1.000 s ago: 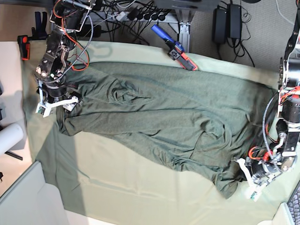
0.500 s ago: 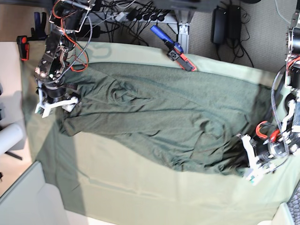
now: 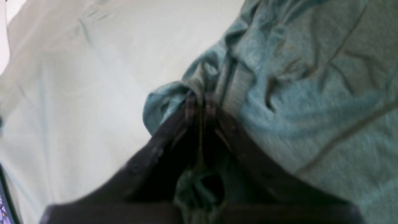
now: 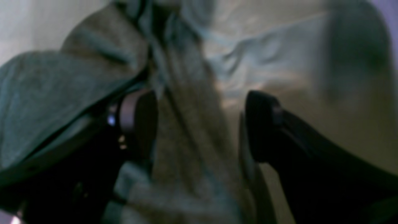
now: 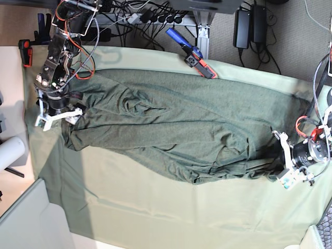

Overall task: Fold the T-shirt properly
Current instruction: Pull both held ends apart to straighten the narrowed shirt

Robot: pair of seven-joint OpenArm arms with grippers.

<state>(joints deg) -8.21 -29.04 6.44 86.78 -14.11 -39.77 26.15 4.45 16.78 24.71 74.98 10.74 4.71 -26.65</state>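
While the T-shirt (image 5: 176,129) lies spread across the table cloth (image 5: 155,212), the left gripper (image 3: 199,102) pinches its bunched edge — the right gripper (image 4: 199,124) gapes over another edge, gripping nothing.

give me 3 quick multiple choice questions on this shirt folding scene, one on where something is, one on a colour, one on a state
1. Where does the blue and orange tool lie?
A. at the far edge of the table cloth, beyond the T-shirt
B. on top of the T-shirt
C. inside the left hand

2. What colour is the cloth under the T-shirt?
A. bright red
B. pale mint green
C. black

3. What state is the left hand in?
A. wide open above bare cloth
B. shut on a bunch of T-shirt fabric
C. holding the tool

Answers:
1. A, the base view shows it past the shirt's far edge.
2. B, pale green shows all around the darker shirt.
3. B, the left wrist view shows the fingers pressed together with fabric pinched between them.
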